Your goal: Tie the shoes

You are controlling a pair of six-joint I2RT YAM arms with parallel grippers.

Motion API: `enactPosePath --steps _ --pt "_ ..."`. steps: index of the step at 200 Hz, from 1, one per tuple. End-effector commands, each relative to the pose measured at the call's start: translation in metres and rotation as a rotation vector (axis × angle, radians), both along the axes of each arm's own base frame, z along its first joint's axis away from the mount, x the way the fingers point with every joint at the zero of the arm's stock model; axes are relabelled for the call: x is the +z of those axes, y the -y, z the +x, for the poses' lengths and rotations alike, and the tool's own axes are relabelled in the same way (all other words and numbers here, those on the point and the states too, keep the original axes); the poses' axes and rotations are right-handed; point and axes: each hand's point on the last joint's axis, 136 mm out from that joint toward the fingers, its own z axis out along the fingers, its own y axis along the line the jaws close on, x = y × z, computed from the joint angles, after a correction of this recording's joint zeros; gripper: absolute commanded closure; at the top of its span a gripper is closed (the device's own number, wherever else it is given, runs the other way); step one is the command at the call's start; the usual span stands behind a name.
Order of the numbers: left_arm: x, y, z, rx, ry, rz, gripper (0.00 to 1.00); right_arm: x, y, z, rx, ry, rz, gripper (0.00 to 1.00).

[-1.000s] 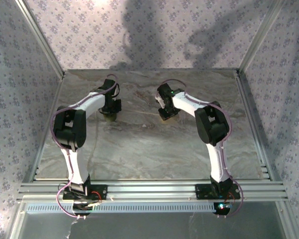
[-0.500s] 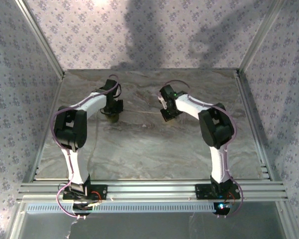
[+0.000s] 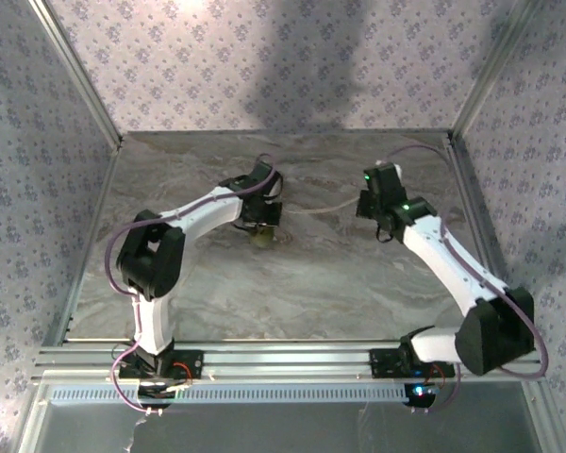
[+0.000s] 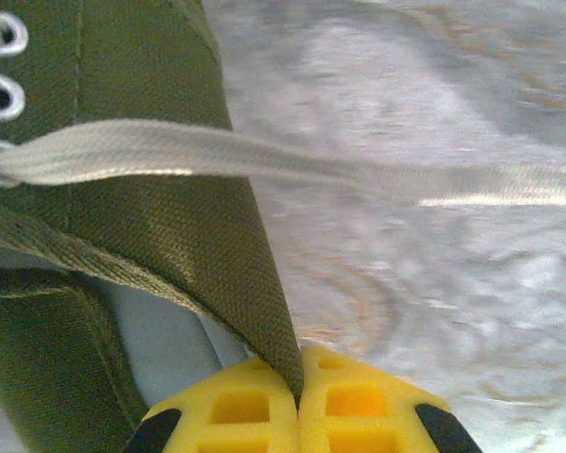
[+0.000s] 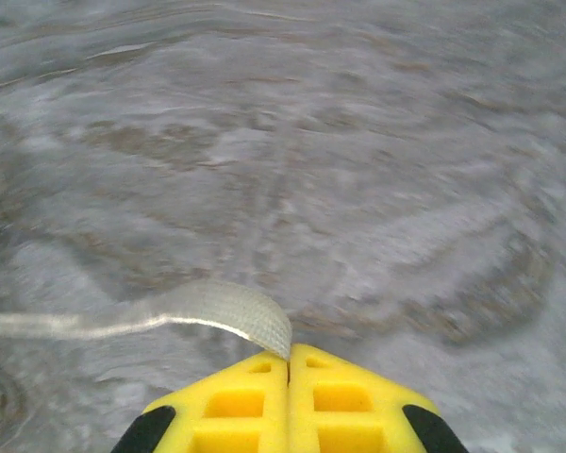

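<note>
At the near edge of the table point(image 3: 292, 283), the two arm bases are bolted side by side. In the left wrist view, the left gripper point(image 4: 299, 401) is seen closest, its yellow fingertips point(image 4: 236, 411) pressed together on a fold of the shoe point(image 4: 123, 217), so the olive fabric is pinched at the edge of the opening. From that pinch the upper rises away from the fingers, and the eyelets point(image 4: 0, 94) are lined up towards the top left corner. The long axis is thus suggested to run away from the gripper, but the toe is cut off and its heading cannot be told.

In the right wrist view, the right gripper point(image 5: 289, 377) is clamped on the end of the lace point(image 5: 208, 307), which trails off to the left over the marbled surface.

Further out, from above, the shoe point(image 3: 261, 236) is found near the middle of the table, just beneath the left gripper point(image 3: 261, 219). It is too small there for its direction to be read. The lace point(image 3: 325, 209) is stretched from it across to the right gripper point(image 3: 370, 206), well apart on the right.
</note>
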Motion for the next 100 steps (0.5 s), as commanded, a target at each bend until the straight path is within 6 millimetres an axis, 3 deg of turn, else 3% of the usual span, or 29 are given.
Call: enactPosePath --steps 1,35,59,100 --pt "0.022 0.037 0.008 -0.015 0.064 -0.033 1.0 0.001 0.036 -0.023 -0.172 0.018 0.07 1.0" --pt "0.021 0.075 -0.008 -0.023 0.064 -0.033 1.0 0.006 0.058 -0.041 -0.219 0.044 0.103 1.0" --pt "0.017 0.099 -0.021 -0.027 0.061 -0.019 1.0 0.005 0.059 -0.045 -0.216 0.046 0.125 1.0" --pt "0.006 0.123 -0.036 -0.021 0.055 -0.011 1.0 0.005 0.063 -0.05 -0.237 0.058 0.14 1.0"
